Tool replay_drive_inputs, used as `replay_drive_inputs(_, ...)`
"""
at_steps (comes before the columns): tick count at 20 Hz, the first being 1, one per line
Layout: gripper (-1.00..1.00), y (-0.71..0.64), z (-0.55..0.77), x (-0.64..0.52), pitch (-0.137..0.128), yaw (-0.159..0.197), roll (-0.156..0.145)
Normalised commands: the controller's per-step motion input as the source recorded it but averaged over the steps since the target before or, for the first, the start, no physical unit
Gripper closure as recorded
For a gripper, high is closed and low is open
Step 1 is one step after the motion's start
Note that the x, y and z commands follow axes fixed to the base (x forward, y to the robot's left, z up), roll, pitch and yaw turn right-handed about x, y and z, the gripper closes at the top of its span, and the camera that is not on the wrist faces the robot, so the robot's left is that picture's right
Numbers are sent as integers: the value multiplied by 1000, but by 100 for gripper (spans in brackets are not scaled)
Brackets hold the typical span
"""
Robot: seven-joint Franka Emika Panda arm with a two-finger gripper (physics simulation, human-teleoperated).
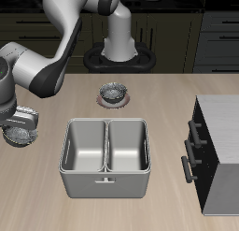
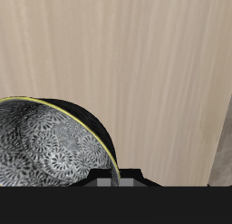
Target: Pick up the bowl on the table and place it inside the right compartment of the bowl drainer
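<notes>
One bowl (image 1: 16, 135) sits at the gripper (image 1: 19, 122), which we see closed on its rim and holding it above the table (image 1: 37, 193), off to one side of the drainer (image 1: 105, 158). In the wrist view we look straight down into the bowl (image 2: 50, 146): its speckled inside shows just under the gripper body (image 2: 109, 180), with a thin yellow edge along the rim, and the bare table (image 2: 136, 55) lies beyond it. We can make out the fingertips themselves at the bottom edge of the wrist view.

Outward from there, we find the drainer near the table's front edge, close beside the held bowl but not touching it. The left compartment is the well nearer the bowl; the other well (image 1: 128, 146) lies past it. Farther back, we see a twin bowl (image 1: 115, 92) on a pinkish disc (image 1: 103, 100), well apart from the gripper. A dark cabinet (image 1: 217, 155) with a white top stands beyond the drainer, on its far side from the bowl.
</notes>
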Motion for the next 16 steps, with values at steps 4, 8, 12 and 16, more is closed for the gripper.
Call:
replay_drive_inputs(4, 100, 99, 462, -198, -67, -5, 7)
replay_drive_inputs(8, 100, 201, 587, -278, -78, 0, 17)
replay_drive_inputs(12, 100, 186, 335, -168, -71, 54, 36)
replay_drive_inputs(16, 100, 77, 265, -77, -24, -17, 11)
